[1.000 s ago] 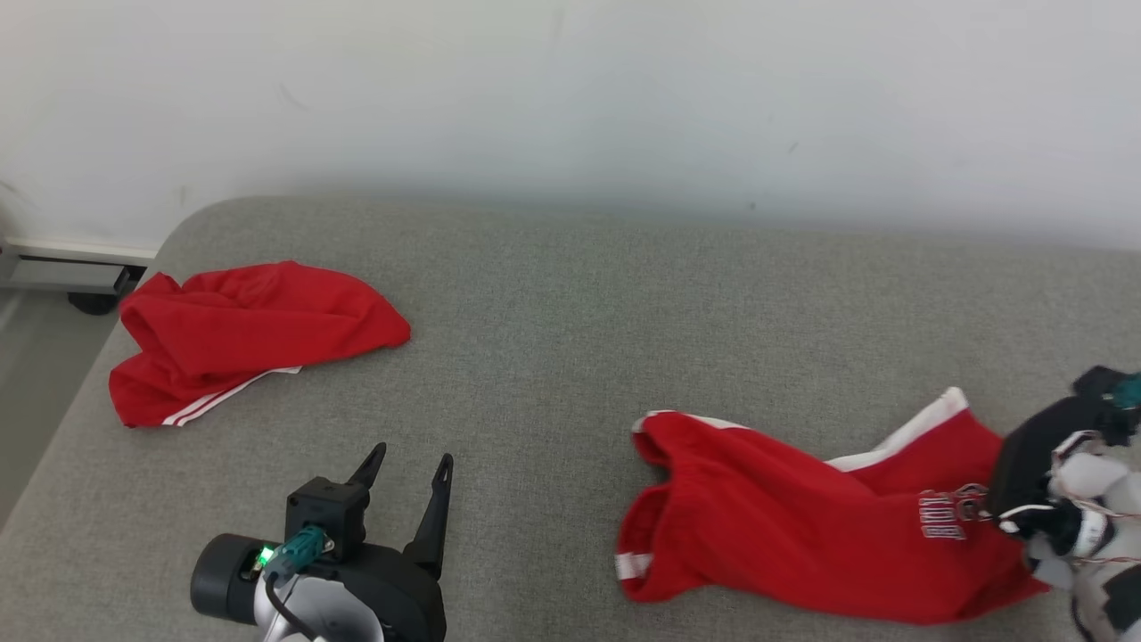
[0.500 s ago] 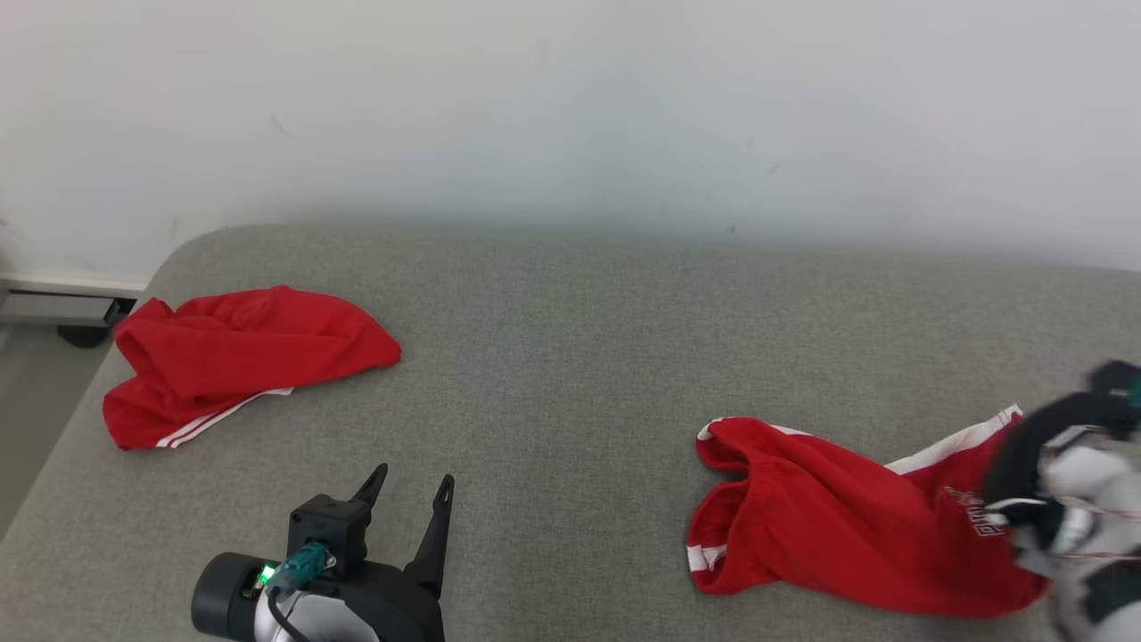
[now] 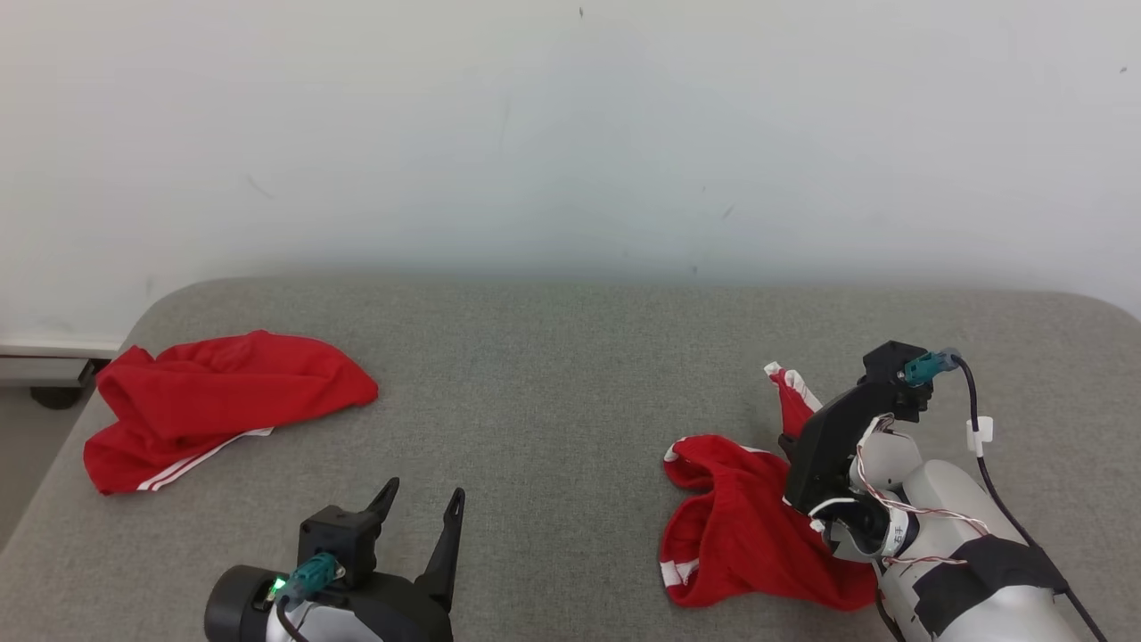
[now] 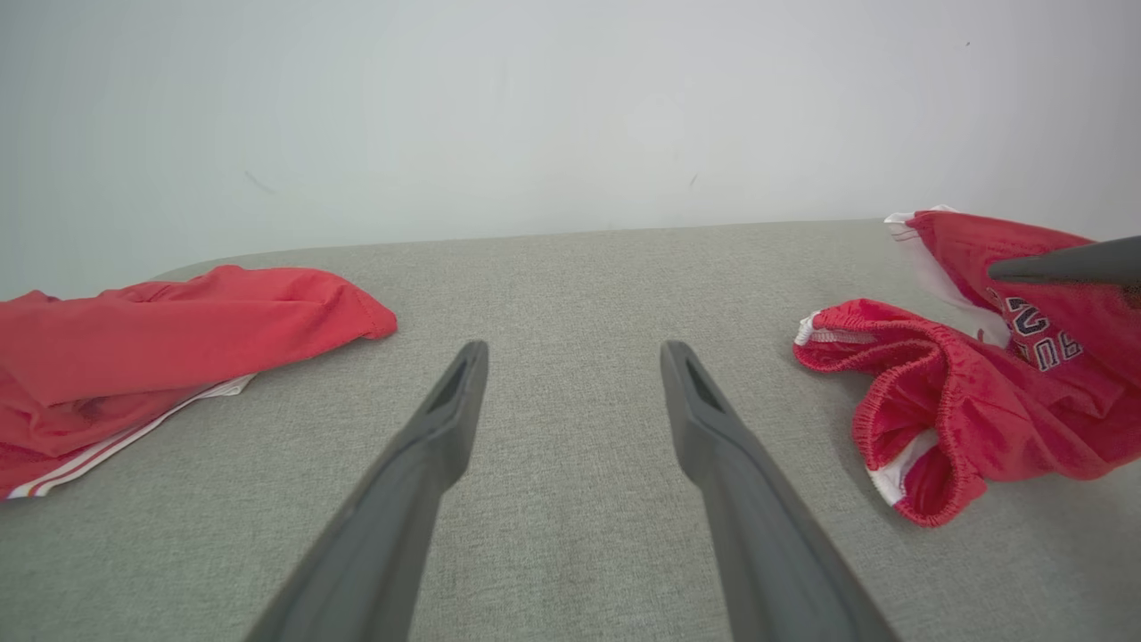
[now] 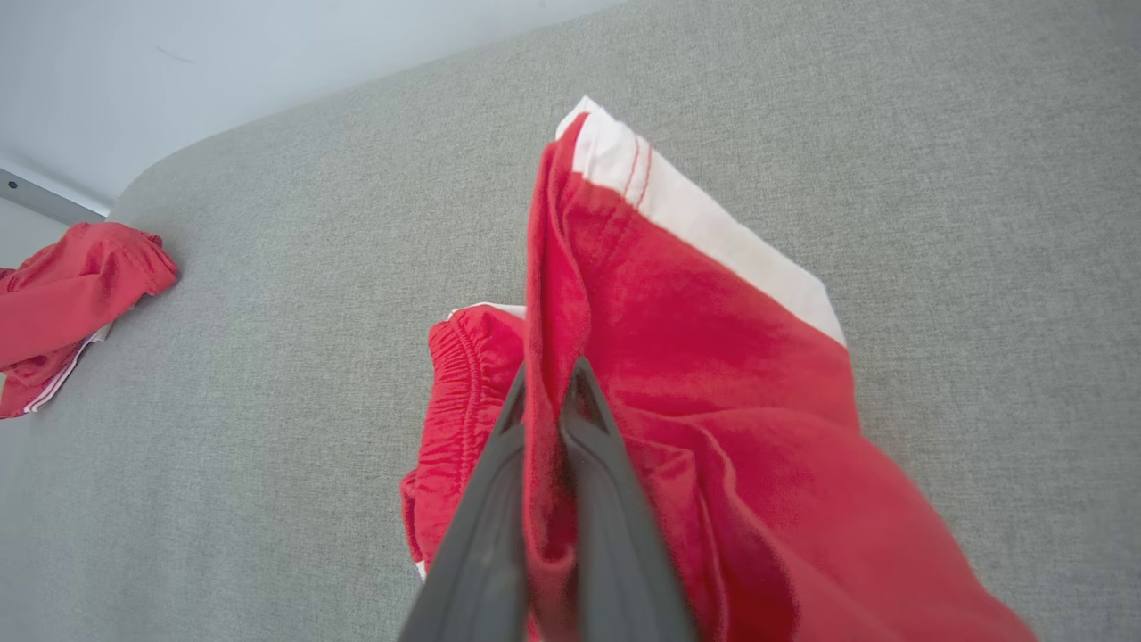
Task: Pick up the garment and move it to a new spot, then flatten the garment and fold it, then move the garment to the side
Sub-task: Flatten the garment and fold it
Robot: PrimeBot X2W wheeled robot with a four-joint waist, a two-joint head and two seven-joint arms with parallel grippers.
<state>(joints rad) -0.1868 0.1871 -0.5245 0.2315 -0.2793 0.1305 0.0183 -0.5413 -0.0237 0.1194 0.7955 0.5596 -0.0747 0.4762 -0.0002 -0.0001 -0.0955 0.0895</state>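
The garment (image 3: 731,535) is a pair of red shorts with white trim and dark lettering, bunched on the right of the grey cushioned surface (image 3: 553,401). My right gripper (image 3: 789,441) is shut on a fold of it near the white-edged hem, which it holds raised above the surface. In the right wrist view the red cloth (image 5: 695,357) is pinched between the closed fingers of that gripper (image 5: 545,383). My left gripper (image 3: 425,490) hovers open and empty near the front left, well apart from the garment (image 4: 945,419). In its own view the left gripper (image 4: 573,349) points at bare surface.
A second red garment (image 3: 223,401) with white stripes lies crumpled at the far left of the surface, close to its rounded left edge. A pale wall (image 3: 570,134) rises right behind the surface. Bare grey surface stretches between the two garments.
The head view has tilted, shifting the whole picture down. My right gripper has lifted the garment's hem end off the surface, and the cloth has bunched up beneath it. The left gripper has stayed put.
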